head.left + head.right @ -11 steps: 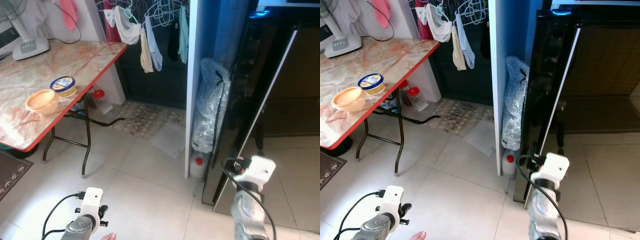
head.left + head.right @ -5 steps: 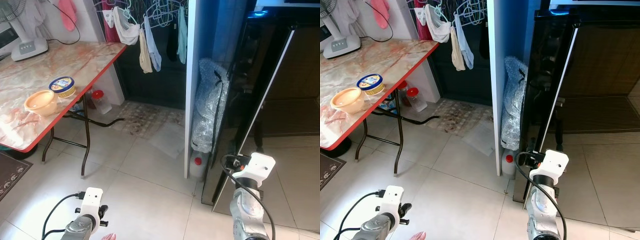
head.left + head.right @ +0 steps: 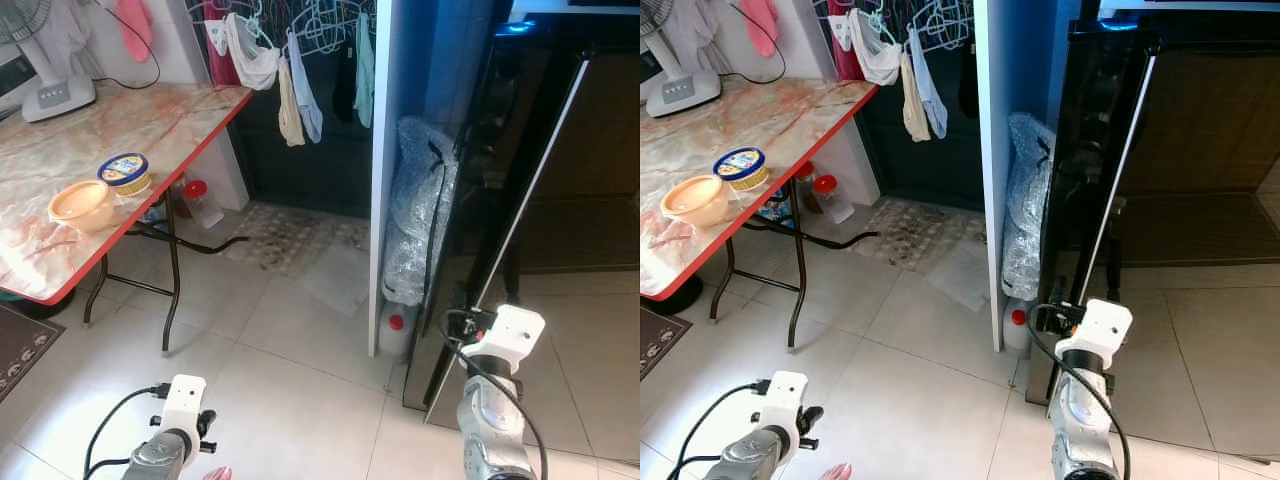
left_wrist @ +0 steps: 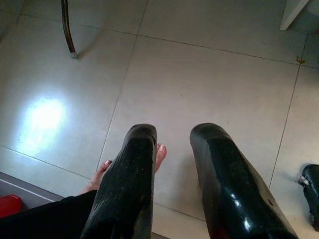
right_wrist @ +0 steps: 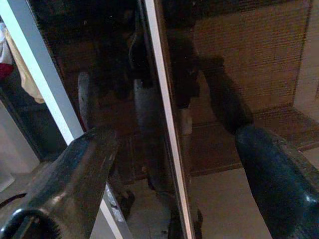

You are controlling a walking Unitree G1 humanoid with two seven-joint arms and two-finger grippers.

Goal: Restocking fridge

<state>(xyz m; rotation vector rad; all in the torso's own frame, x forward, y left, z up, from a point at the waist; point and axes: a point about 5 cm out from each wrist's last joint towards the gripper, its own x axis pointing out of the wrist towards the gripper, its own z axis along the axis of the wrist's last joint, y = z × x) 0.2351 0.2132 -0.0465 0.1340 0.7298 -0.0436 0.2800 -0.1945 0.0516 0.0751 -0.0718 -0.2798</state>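
Tiled kitchen floor [image 3: 300, 340], closed black fridge [image 3: 1110, 130] ahead: right gripper [image 5: 172, 164] spread wide at door edge [image 5: 167, 114], ready to pull; left gripper [image 4: 172, 164] idle, parted.

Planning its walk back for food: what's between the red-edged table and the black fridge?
Bare floor tiles, then a white-edged blue partition with a bubble-wrap bundle and red-capped jug against the fridge, per the left eye view.

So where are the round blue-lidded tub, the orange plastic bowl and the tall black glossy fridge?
Round blue-lidded tub [image 3: 126, 169], left eye view, lid centre.
Orange plastic bowl [image 3: 80, 203], left eye view, its top.
Tall black glossy fridge [image 3: 1090, 150], right eye view, door face.
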